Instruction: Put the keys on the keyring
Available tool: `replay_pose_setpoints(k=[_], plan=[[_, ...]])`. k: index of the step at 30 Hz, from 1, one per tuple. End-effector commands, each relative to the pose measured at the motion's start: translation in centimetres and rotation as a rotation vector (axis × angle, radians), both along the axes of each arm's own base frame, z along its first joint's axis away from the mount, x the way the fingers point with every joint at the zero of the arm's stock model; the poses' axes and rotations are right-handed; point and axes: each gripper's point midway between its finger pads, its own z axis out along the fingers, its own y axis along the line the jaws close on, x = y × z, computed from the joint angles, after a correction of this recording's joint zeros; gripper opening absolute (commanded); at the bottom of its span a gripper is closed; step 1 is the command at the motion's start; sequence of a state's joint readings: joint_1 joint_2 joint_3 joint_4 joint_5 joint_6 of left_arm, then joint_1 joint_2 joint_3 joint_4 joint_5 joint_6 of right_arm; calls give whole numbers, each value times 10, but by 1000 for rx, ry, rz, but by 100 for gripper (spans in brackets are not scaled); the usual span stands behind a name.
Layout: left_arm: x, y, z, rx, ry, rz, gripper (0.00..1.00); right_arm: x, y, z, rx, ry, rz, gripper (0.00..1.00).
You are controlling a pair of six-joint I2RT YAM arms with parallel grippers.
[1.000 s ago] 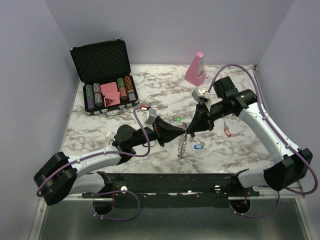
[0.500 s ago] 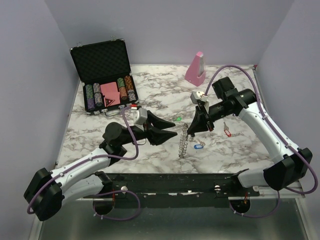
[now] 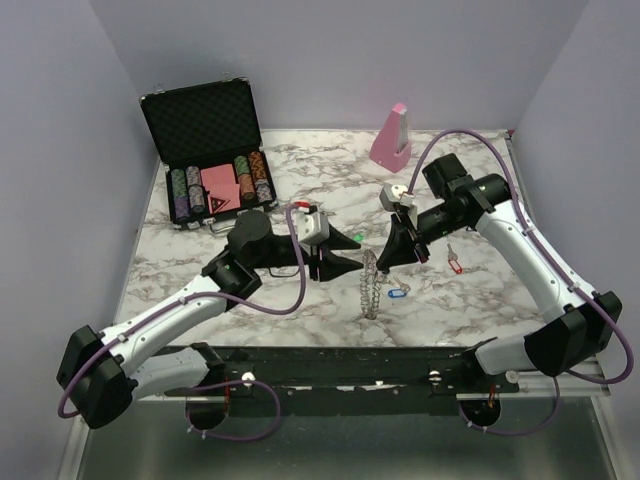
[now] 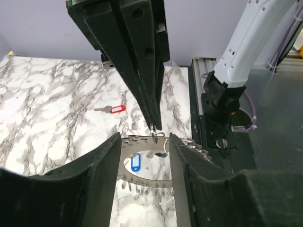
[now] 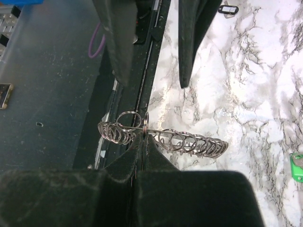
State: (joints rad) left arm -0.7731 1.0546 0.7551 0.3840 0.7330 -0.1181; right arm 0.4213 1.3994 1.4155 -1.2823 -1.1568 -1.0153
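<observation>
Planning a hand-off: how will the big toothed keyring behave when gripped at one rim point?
Probably stiff: pinched at the rim by the right pincer, the keyring stands edge-up without sagging. Its small loops look loose, so they may swing or snag. Let go upright, it would likely fall flat.

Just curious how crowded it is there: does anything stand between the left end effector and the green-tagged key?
Nothing visible does. The green key lies on the bare table just past the open left end effector. The keyring, clamped upright by the right end effector, stands off to the side.
</observation>
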Motion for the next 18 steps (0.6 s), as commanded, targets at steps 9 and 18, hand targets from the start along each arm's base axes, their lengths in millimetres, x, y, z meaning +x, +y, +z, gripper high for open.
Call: replay_pose_setpoints(k=[9, 18], plan=[[-3, -24, -16, 124, -51, -83, 39, -1, 1, 7, 15, -16, 14, 0], [-3, -31, -23, 169, -34, -92, 13, -1, 1, 7, 16, -12, 15, 0]])
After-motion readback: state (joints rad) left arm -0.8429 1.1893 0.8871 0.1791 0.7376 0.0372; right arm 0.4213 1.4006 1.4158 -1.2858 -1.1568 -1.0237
